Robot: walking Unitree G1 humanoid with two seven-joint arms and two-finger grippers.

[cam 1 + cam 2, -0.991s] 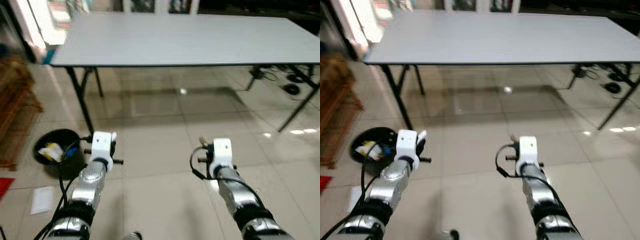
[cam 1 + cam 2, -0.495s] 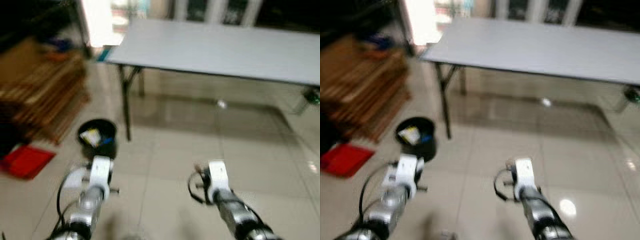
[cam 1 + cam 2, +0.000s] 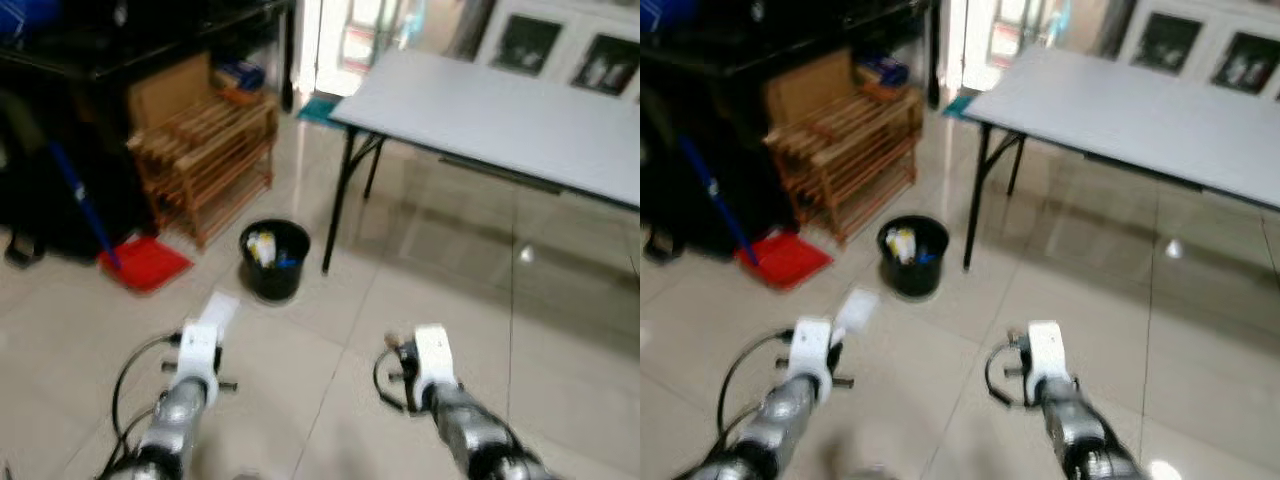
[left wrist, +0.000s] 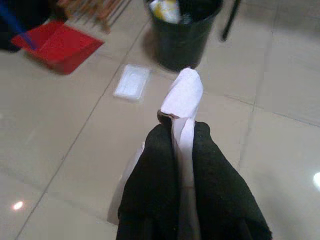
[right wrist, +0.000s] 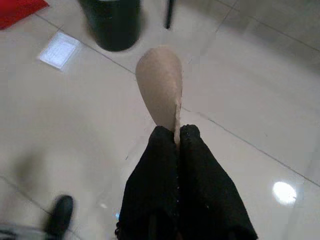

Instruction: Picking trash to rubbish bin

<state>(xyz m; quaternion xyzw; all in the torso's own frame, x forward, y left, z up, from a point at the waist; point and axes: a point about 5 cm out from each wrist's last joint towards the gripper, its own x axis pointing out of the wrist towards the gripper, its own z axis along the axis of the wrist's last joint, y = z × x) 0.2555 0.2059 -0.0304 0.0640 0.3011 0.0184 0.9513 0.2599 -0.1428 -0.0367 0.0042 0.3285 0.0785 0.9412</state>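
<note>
At the far left of the head picture, a red dustpan (image 3: 145, 262) lay on the floor beside a wooden rack (image 3: 205, 150). A little right of it, near the middle of the frame, stood the black bin (image 3: 274, 260). It already had some rubbish in it, something yellow and white. A flat white packet (image 4: 132, 82) lay on the tiles just beside the bin, not in it.

In the lower left of the frame the left gripper (image 4: 179, 131) was held out in front of the robot. In the wrist picture its two black fingers were squeezed together on a piece of white paper (image 4: 184, 95), which stuck out past the tips toward the bin.

In the lower middle, the right gripper (image 5: 174, 131) was also pinched tight, on a tan scrap (image 5: 161, 85). It looked like paper or a dry leaf, but the picture was too soft to be sure.

To the right, a grey table (image 3: 500, 110) filled the upper right of the frame.

So the picking up looked done for these two bits. They were not in the bin yet, and the bin was about one tile ahead. I would say the robot had to get closer and drop both in. The flat packet on the floor looked like a job left over.
</note>
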